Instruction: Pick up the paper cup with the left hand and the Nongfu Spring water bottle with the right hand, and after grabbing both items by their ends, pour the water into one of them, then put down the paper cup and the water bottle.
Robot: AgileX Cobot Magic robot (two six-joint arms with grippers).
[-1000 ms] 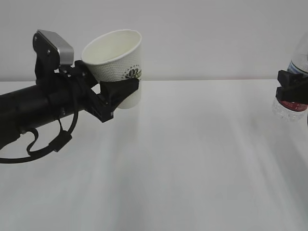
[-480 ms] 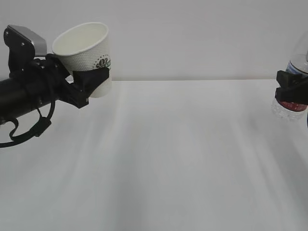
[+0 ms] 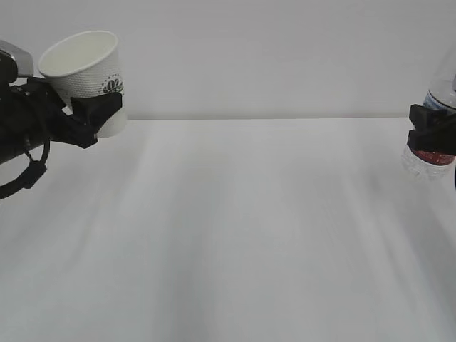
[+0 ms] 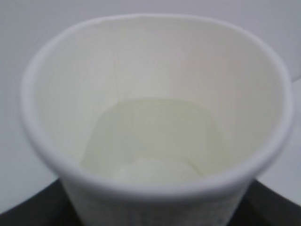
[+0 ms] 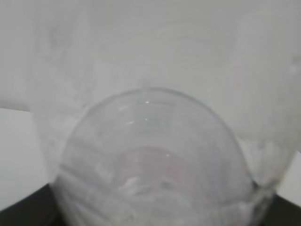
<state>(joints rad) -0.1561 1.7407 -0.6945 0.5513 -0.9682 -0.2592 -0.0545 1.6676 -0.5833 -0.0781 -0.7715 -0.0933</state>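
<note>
The small white paper cup (image 3: pixel 85 75) with the dark round logo is up in the air at the far left, above the white table (image 3: pixel 235 235). The black left hand (image 3: pixel 89 117) squeezes its two fingers around the lower part of the cup, so the open top is free and tips a little to one side. Looking down from the left wrist, there is a pale pool of water (image 4: pixel 155 141) at the bottom of the cup, so the pouring looks done. The clear plastic water bottle (image 3: pixel 436 125) with the red label is at the far right edge, also off the table. The black right hand (image 3: pixel 431 135) is clamped around its low end. The cup and the bottle are well apart. I think each hand holds its thing low so it can set it down flat on the table next. The cup should be set down gently so the water does not slosh out.
</note>
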